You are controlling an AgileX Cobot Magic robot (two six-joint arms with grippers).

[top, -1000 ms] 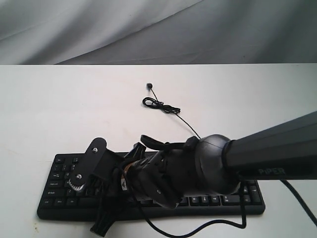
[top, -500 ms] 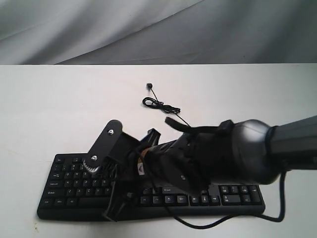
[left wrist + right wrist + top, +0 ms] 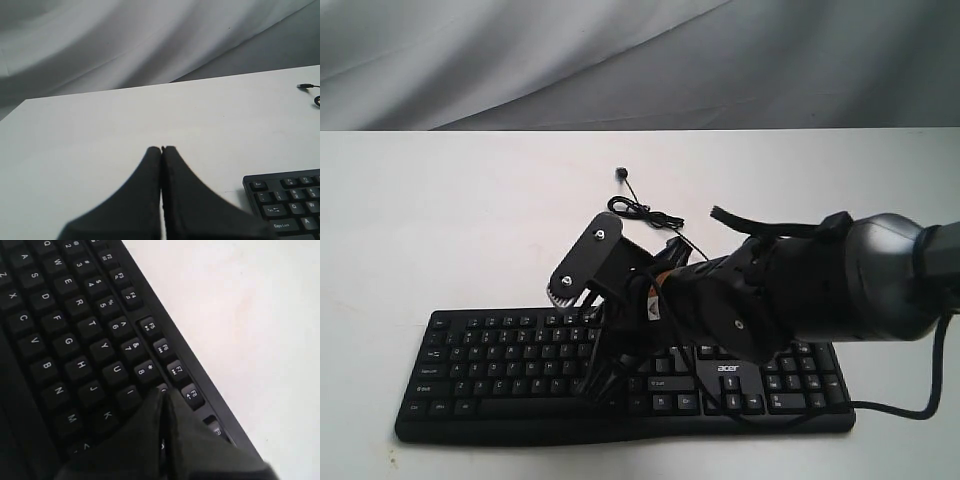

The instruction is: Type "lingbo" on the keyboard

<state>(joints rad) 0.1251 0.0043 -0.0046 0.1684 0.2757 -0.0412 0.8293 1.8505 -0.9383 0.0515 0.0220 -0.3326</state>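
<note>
Since a single narrow tip strikes one key cleanly, right gripper: pressed together, tip just beside the I key. Keyboard: flat on white table. Left gripper: likewise pressed together, parked beside it.

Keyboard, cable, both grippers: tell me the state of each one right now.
Keyboard: lying flat, keys up.
Cable: partly coiled behind the keyboard, end loose.
Right gripper: shut, tip beside the I key.
Left gripper: shut, off the keyboard's corner.
</note>
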